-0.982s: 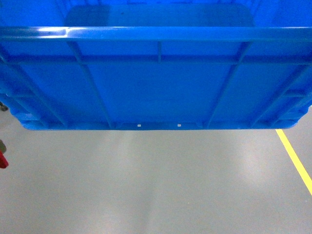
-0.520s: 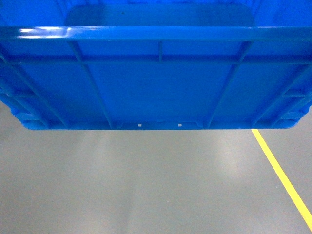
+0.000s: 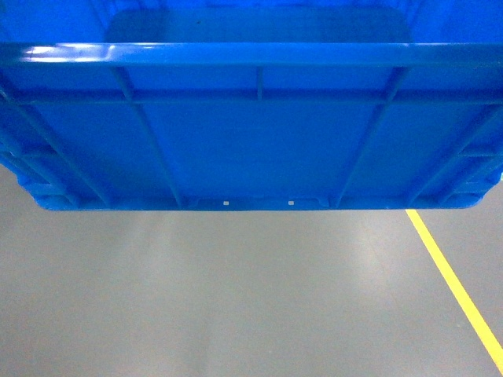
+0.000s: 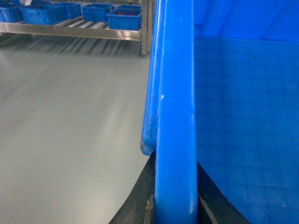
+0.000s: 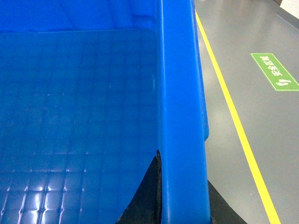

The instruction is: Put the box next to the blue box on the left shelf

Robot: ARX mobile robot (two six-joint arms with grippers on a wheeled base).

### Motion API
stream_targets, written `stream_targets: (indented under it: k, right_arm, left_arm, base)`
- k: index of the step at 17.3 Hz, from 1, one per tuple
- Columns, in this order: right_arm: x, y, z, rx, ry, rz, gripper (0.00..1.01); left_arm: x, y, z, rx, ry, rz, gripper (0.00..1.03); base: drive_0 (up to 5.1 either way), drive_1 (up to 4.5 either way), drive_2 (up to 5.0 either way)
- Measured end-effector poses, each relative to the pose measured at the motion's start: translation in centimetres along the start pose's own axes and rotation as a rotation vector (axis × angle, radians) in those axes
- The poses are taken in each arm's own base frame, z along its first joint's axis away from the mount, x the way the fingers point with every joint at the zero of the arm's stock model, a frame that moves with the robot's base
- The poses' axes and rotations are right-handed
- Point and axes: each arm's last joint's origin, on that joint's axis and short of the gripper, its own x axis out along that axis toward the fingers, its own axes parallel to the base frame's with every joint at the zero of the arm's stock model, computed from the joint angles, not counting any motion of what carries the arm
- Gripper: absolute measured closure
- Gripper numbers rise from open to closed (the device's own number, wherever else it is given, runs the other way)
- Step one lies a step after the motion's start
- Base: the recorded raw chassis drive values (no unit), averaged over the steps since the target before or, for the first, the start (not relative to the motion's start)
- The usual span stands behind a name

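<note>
- We hold the box [image 3: 251, 141] in front of the head camera, where it fills the upper half of that view; its long axis runs left to right and its opening faces up.
- The near rim spans the full width, and the ribbed near wall below it slants inward down to a base edge bearing two small tabs.
- Below the base edge lies bare grey floor [image 3: 236, 306], open on all sides; a yellow floor line [image 3: 452, 283] runs diagonally at the right.
- Our left gripper [image 4: 175, 205] straddles the left rim: a dark finger [image 4: 135, 200] shows outside the wall and another inside, so it is clamped on the rim.
- Our right gripper [image 5: 182, 200] grasps the right rim likewise, with a dark finger [image 5: 147, 191] inside against the wall; the outer one is only partly seen, so we judge its contact as probable.
- In the left wrist view the left shelf [image 4: 70, 30] stands well apart across open floor, its steel front rail carrying several small blue bins [image 4: 124, 18].
- In the right wrist view a green floor marking [image 5: 275, 72] lies beyond the yellow line, well clear of the box.
</note>
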Motion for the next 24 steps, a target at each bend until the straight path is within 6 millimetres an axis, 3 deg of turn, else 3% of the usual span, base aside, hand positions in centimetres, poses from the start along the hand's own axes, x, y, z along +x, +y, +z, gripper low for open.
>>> stream_targets:
  k: [24]
  right_arm:
    - [-0.02,0.00,0.08,-0.002,-0.005,0.000,0.93]
  left_arm:
    - [0.00,-0.02,0.02,-0.001,-0.003,-0.001,0.94]
  base:
    - [0.0,4.25,-4.2]
